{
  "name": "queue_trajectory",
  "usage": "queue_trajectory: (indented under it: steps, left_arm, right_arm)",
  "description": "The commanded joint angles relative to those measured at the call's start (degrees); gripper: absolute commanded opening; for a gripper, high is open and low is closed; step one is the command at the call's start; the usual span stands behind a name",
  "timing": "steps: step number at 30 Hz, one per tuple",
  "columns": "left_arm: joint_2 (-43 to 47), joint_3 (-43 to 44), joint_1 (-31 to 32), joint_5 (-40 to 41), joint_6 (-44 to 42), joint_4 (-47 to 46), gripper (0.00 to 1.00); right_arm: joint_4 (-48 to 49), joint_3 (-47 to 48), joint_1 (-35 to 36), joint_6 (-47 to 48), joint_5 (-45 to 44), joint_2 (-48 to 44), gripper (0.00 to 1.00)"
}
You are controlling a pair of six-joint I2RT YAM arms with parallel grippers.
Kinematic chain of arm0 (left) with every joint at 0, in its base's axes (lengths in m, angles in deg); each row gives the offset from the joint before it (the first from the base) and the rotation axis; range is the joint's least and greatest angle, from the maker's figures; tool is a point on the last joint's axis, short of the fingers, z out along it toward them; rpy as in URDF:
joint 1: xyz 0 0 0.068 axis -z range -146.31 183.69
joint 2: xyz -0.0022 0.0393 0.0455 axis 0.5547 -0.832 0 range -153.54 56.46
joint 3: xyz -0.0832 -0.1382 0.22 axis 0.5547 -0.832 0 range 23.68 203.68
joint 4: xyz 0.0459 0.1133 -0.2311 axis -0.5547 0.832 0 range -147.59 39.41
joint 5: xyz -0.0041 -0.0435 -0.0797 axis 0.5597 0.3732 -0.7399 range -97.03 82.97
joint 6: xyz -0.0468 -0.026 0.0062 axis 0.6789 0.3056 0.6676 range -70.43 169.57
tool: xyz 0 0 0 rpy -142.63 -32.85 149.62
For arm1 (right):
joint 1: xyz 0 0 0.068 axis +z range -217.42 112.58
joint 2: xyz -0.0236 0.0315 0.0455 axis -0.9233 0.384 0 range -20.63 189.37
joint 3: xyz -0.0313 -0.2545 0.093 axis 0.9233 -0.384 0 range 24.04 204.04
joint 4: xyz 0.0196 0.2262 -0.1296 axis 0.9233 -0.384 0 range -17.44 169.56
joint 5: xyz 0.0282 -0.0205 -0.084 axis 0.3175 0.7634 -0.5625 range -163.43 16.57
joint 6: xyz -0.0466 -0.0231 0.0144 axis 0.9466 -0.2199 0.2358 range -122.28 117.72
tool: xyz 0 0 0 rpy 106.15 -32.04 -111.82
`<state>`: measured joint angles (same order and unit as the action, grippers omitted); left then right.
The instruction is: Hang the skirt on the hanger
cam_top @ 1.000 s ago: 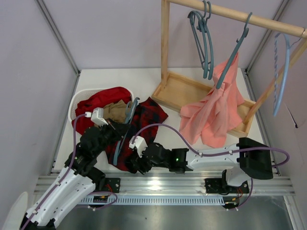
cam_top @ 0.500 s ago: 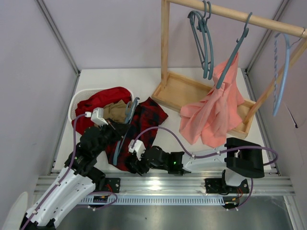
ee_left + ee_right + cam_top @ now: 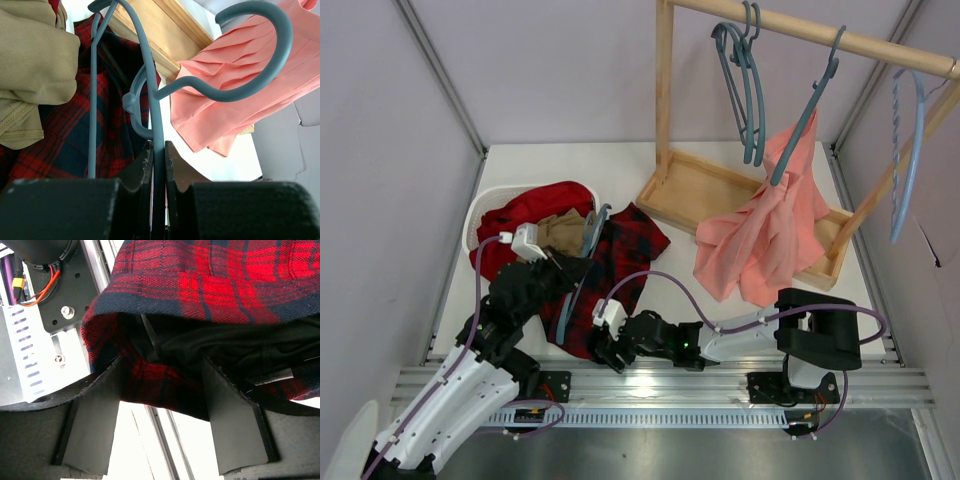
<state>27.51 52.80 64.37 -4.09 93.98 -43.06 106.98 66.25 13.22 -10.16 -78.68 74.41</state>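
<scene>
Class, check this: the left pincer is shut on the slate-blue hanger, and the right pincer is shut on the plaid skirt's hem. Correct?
No. The right pincer is open, not shut, with the skirt's hem between its jaws; the right wrist view shows it. The left pincer is indeed shut on the hanger.

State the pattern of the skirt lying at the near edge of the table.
The skirt is red-and-black plaid, clearest in the right wrist view.

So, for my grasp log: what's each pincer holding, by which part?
Left pincer is shut on the hanger, gripping one arm just below the hook. Right pincer holds nothing; it's open around the skirt edge.
</scene>
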Motion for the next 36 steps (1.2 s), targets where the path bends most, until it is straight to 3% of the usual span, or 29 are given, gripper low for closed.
queue_trajectory:
  steps: [1,17,18,19,22,23,31,36]
  left_arm:
    - [-0.2,2.9,-0.4,0.9,-1.7,-2.3,0.07]
    - [-1.2,3.2,-0.4,0.7,-2.2,-3.2,0.07]
    - [-1.5,3.7,-0.4,0.7,-2.1,-3.2,0.07]
    - [-1.5,3.3,-0.4,0.7,-2.1,-3.2,0.07]
    - [-1.6,3.4,-0.4,0.6,-2.0,-3.4,0.07]
    - [-1.6,3.3,-0.3,0.5,-2.0,-3.4,0.07]
    - [-3.2,2.0,-0.4,-2.4,1.8,-8.7,0.07]
    - [-4.4,1.5,-0.4,-4.9,4.6,-13.4,0.07]
  right_arm:
    - [4.5,-0.5,-0.5,0.0,0.2,1.2,0.69]
    - [6.9,-0.4,-0.7,6.8,-3.9,4.7,0.64]
    - [7.2,-0.2,-0.6,7.3,-4.2,5.1,0.56]
    - [7.5,-0.1,-0.4,7.6,-5.1,5.3,0.33]
    - [7.1,-0.2,0.0,7.6,-6.3,4.2,0.05]
    - [6.3,-0.3,0.1,9.1,-7.0,3.3,0.0]
    - [-11.7,5.2,3.2,10.5,-14.9,-9.4,0.0]
    - [-18.4,9.5,3.8,10.4,-18.4,-12.2,0.0]
